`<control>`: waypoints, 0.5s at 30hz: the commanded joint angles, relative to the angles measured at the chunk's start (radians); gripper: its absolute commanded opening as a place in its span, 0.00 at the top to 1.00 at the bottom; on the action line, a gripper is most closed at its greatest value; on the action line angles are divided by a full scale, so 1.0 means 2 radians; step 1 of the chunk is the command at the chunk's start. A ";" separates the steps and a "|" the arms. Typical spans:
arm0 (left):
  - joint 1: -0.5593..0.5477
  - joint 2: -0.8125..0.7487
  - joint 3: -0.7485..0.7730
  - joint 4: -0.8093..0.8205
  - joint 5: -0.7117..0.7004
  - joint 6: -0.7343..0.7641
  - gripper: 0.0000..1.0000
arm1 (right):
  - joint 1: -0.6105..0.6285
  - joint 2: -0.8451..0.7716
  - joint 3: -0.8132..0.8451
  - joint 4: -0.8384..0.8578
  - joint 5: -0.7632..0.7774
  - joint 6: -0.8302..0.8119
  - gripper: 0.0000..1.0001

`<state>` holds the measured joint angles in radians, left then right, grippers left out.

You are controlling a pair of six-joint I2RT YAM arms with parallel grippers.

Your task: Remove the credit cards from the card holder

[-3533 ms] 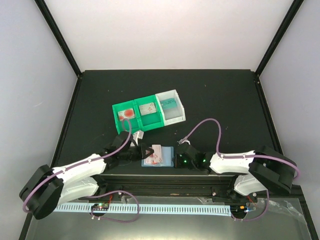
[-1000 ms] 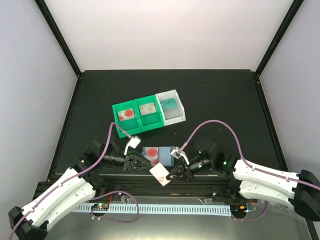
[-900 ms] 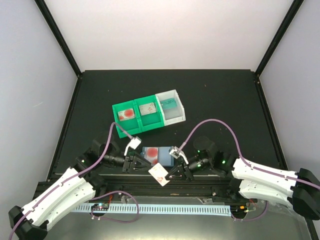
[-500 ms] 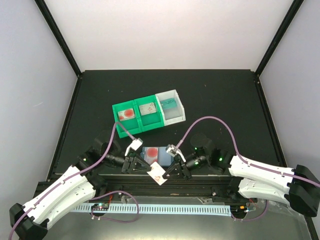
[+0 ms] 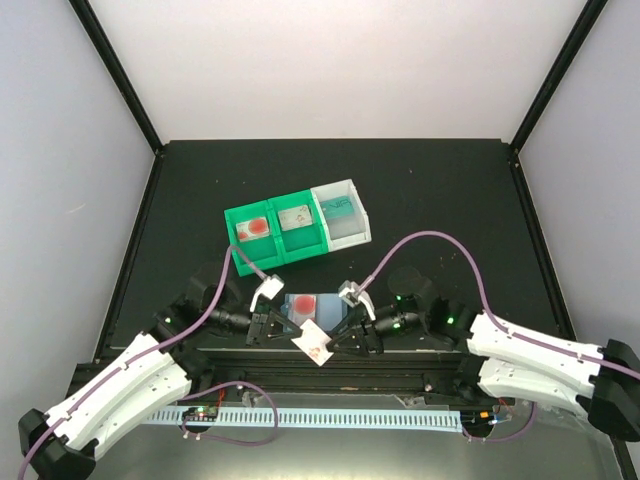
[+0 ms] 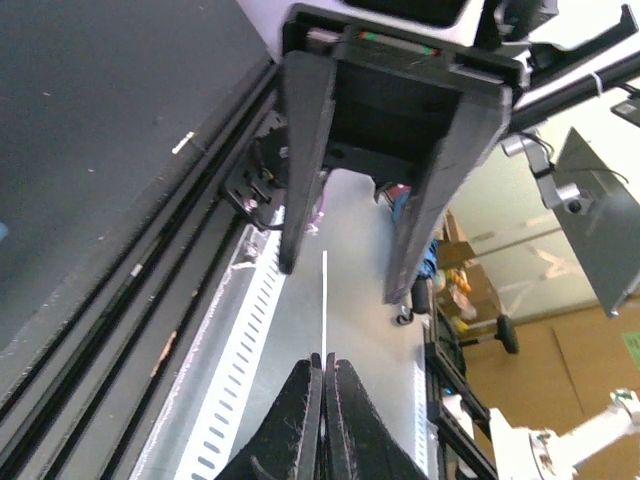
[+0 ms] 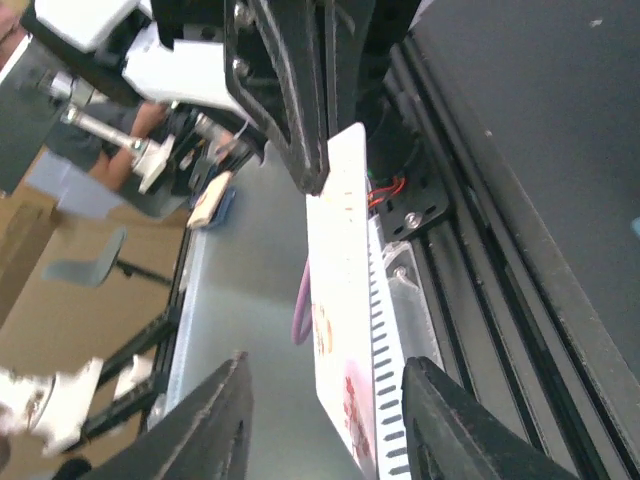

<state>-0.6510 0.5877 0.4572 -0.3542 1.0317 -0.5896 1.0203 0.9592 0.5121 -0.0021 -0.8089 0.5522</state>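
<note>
Top view: my left tool clamps the white card, lifted off the desk. The card holder lies at its 12 o'clock.

Left wrist: fingers pinched on the card's edge.

Right wrist: my right tool stands apart, the card loose between.

Red marks on white card illegible; no text readable anywhere.

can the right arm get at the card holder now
Probably yes. The right fingers stand open beside the card holder, and nothing covers it. But the white card, pinched in the left fingers, hangs between them and would have to clear first.
</note>
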 commanded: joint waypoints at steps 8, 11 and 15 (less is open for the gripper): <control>0.010 -0.029 0.047 -0.032 -0.168 -0.019 0.98 | -0.001 -0.115 -0.030 -0.017 0.168 0.036 0.09; 0.010 -0.034 0.061 -0.043 -0.232 -0.019 0.98 | -0.001 -0.129 -0.040 -0.012 0.182 0.045 0.00; 0.012 -0.035 0.081 -0.057 -0.346 -0.024 0.98 | -0.001 -0.142 -0.051 -0.007 0.196 0.058 0.00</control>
<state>-0.6350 0.5262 0.5514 -0.4278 0.6037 -0.6205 1.0203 0.7010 0.4335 -0.0372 -0.4862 0.6346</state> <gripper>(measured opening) 0.025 0.998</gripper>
